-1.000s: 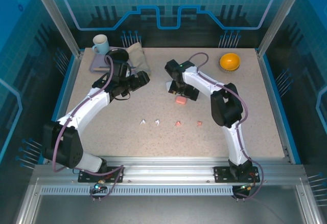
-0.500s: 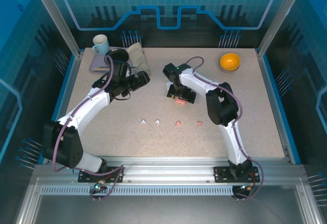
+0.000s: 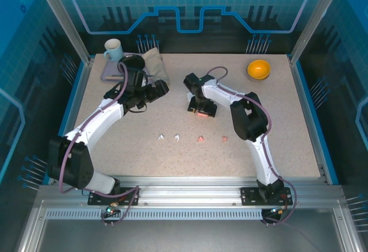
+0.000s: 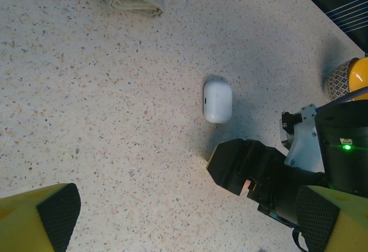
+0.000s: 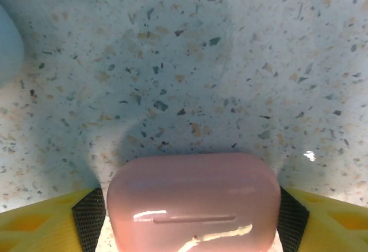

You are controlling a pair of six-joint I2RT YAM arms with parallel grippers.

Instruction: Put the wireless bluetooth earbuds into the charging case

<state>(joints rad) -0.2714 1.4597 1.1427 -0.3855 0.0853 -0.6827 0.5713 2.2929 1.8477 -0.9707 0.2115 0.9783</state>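
Bare surface (image 3: 287, 119) lay open right of the pink case (image 5: 192, 200); the four earbuds (image 3: 200, 139) sat in a row on its near side. The right claw (image 3: 201, 109) had dropped over that case since earlier, narrowed and flanking it; whether it gripped, I could not tell. The left claw (image 4: 190, 217) gaped empty left of it.

Four earbuds in a row on the worktop (image 3: 287, 125): white earbuds (image 3: 161, 137) at the left, salmon-pink earbuds (image 3: 200, 139) at the right, all loose. Pink charging case (image 5: 192, 203) closed, lying flat, lid seam showing. White charging case (image 4: 218, 101) closed, flat, nearby.
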